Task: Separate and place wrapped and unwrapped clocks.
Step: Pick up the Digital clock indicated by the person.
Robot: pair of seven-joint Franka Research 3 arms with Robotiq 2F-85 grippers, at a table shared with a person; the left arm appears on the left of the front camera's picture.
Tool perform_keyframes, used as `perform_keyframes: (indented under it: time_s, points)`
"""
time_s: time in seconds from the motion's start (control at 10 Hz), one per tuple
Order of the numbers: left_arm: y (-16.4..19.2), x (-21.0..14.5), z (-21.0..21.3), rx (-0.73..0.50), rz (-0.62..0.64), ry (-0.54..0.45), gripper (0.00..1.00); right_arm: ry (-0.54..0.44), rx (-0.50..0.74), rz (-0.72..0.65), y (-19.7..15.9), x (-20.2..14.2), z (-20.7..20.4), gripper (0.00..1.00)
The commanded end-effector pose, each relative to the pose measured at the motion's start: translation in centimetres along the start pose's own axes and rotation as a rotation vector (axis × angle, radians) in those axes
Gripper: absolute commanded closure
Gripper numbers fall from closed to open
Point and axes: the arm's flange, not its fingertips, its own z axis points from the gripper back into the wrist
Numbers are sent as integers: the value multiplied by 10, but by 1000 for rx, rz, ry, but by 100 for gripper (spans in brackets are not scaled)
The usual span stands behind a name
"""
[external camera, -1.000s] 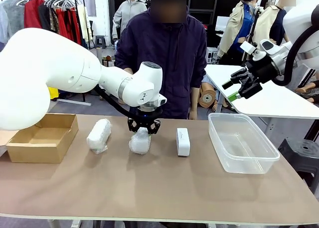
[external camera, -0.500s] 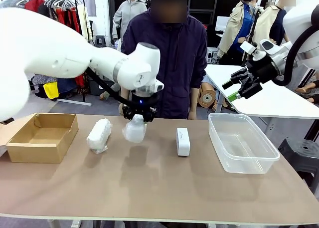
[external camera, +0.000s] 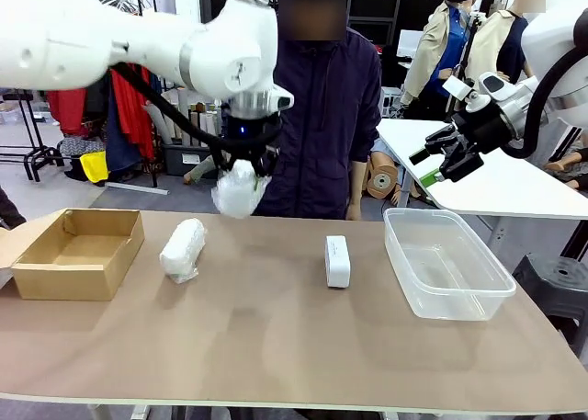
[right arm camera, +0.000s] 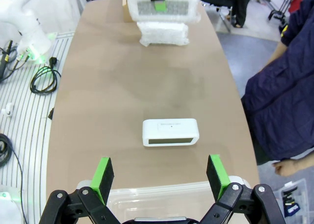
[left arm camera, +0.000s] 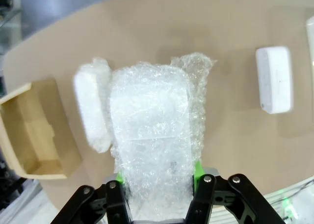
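The left pincer (external camera: 243,167) is clamped on a wrapped bundle (external camera: 235,193), holding it in the air above the table (external camera: 276,346). The other bundle (external camera: 182,249) lies at ten o'clock from the table's middle, and the bare clock (external camera: 337,260) stands at one o'clock. The right pincer (external camera: 434,163) hangs off at two o'clock, spread apart.
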Motion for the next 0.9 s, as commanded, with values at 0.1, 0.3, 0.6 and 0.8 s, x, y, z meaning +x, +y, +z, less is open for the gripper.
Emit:
perform_keyframes:
  time_s: [0.1, 0.3, 0.6, 0.8]
  points:
    - [10, 8, 64, -18, -7, -41, 100, -6, -1, 2, 1, 1, 1, 0]
    - [9, 8, 97, -25, 0, -65, 100, -6, -1, 2, 1, 1, 1, 0]
    - [5, 5, 117, -34, -1, -64, 100, -6, -1, 2, 1, 1, 1, 0]
    - [8, 0, 107, -29, 5, -75, 100, -6, -1, 2, 1, 1, 1, 0]
